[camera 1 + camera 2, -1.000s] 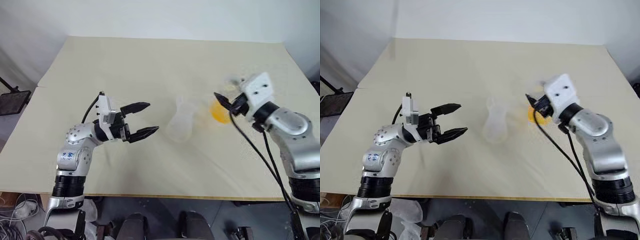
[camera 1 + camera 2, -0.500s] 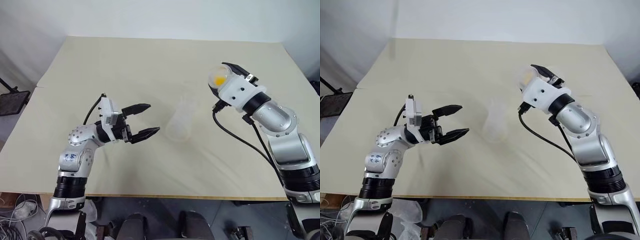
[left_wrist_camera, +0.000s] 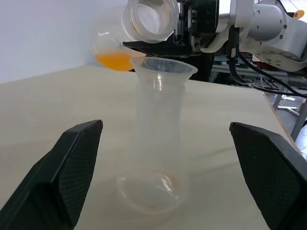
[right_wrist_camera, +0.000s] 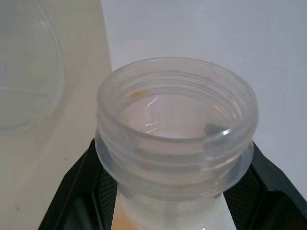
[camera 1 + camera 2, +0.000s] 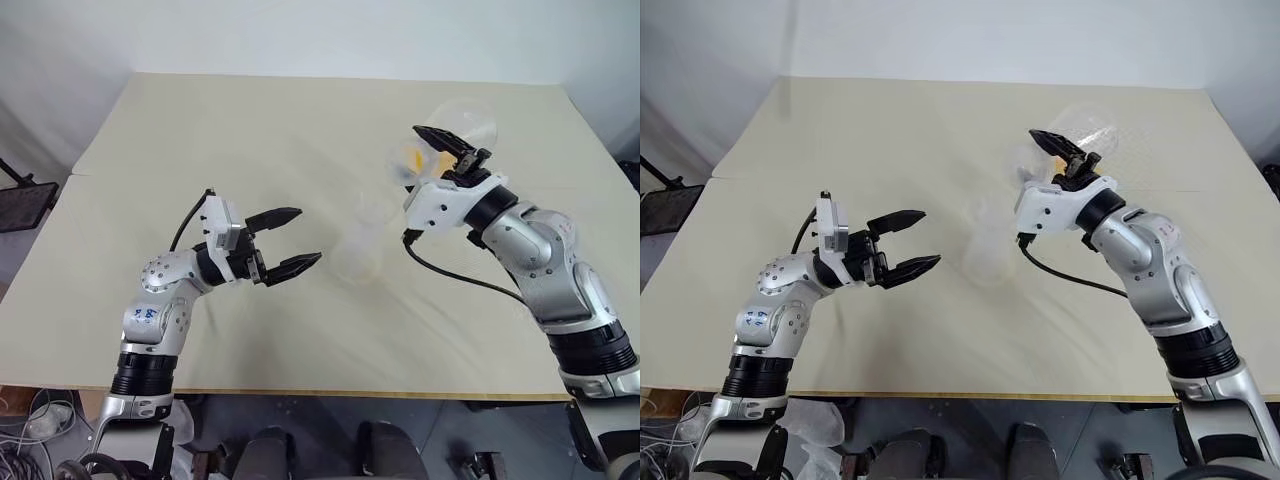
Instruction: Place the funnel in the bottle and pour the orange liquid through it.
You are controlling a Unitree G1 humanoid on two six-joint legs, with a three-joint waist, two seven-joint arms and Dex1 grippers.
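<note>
Bottles: one clear bottle [image 3: 154, 158] standing upright mid-table [image 5: 250, 130].
Funnels: one funnel [image 3: 163, 69], seated in the bottle's mouth.
Flasks: one round flask [image 3: 139, 28], tipped, mouth near the funnel rim.
Orange liquid [image 3: 114, 60]: one shallow pool inside the flask.
Right gripper [image 5: 448, 152]: fingers clamped around the flask's neck, raised beside the bottle.
Left gripper [image 5: 292, 240]: fingers spread wide, holding nothing, near the bottle.

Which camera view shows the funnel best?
The left wrist view: the funnel sits in the bottle, rim clear against the pale table. In the eye views it is a faint shape; in the right wrist view, a blurred edge.
</note>
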